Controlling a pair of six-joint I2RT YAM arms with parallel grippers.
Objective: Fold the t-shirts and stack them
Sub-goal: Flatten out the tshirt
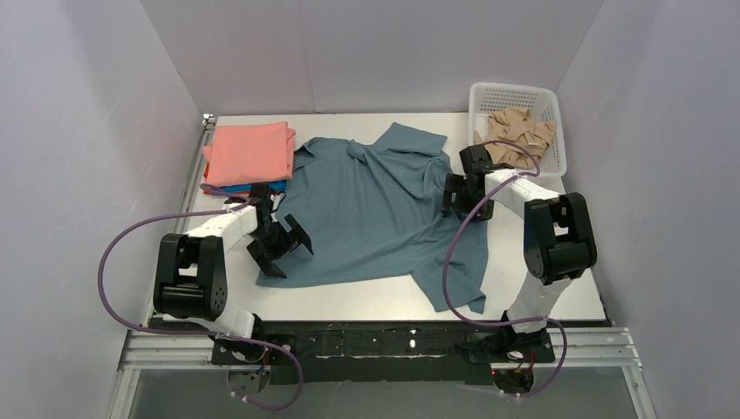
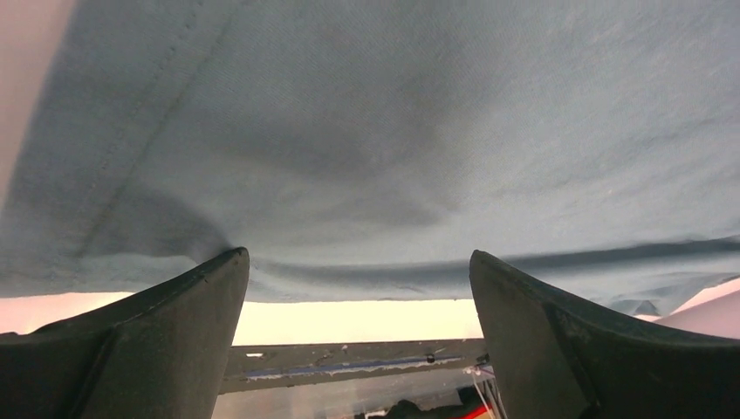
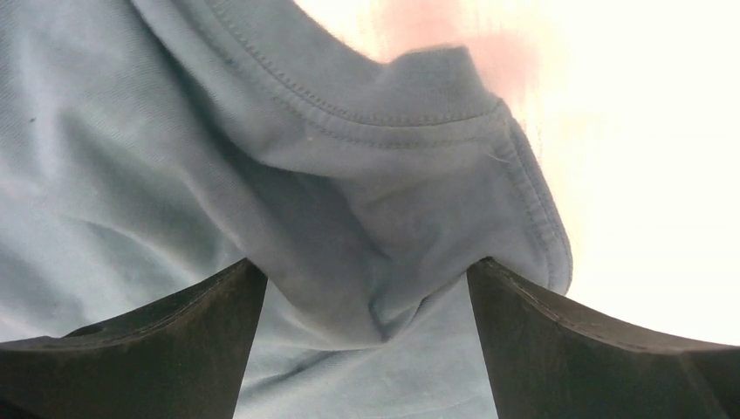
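Elbows raised; left tool [image 1: 284, 253], right tool [image 1: 461, 203] splayed over grey-blue t-shirt [image 1: 375, 214].

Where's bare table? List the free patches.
Free: the table strip between the hem of the grey-blue shirt and the front edge; a narrower far strip behind it, between the folded stack and the basket. Crowded: the middle, all shirt.
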